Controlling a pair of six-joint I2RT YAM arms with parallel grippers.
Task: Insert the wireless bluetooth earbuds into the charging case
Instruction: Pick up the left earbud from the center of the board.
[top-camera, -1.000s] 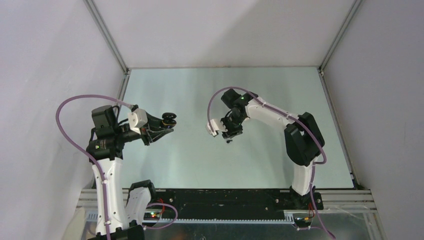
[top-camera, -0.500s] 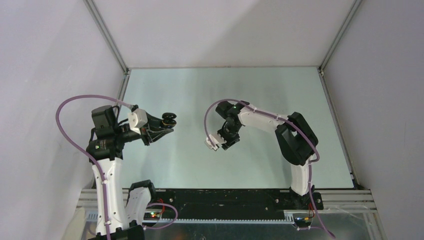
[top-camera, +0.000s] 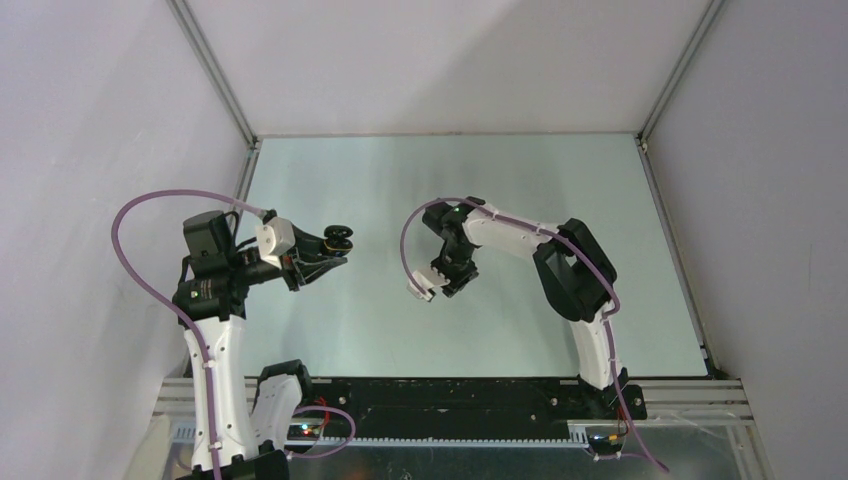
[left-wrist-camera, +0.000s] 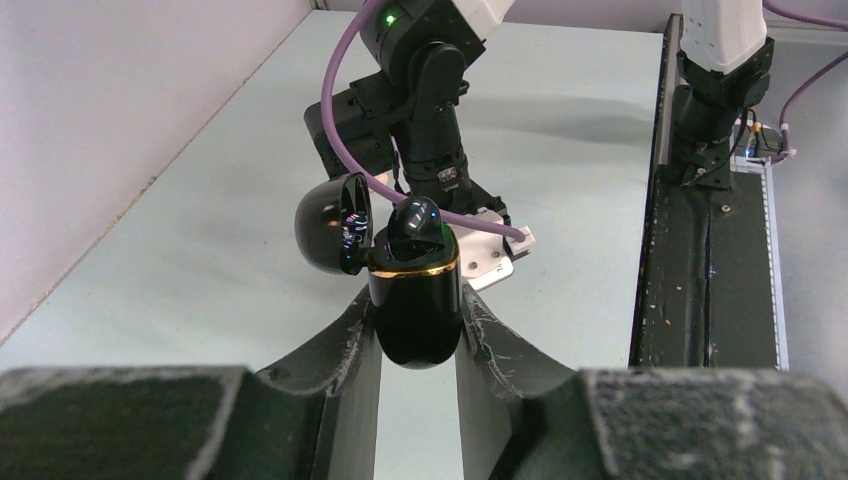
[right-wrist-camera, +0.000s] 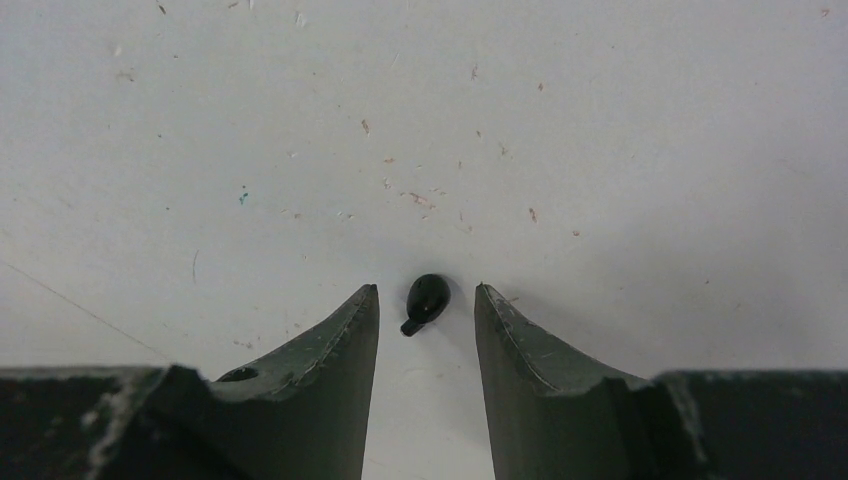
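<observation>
Black earbud (right-wrist-camera: 425, 300) lies on the bare bench (top-camera: 350, 330), about midway between the left and right edges and somewhat nearer the near edge than the far one. The right gripper (right-wrist-camera: 426, 289) points straight down over it, jaws apart. The bud sits in the gap between the two fingers and touches neither. Its short stem angles toward the left finger.

Over by the left edge and lifted off the bench, the left gripper (left-wrist-camera: 415, 300) is clamped on the charging case (left-wrist-camera: 415, 320) — glossy black with a gold band. The case stands upright between the fingers, and its lid (left-wrist-camera: 330, 225) is swung open to the side. A seated earbud (left-wrist-camera: 412, 218) shows as a dark dome in the case's mouth.
</observation>
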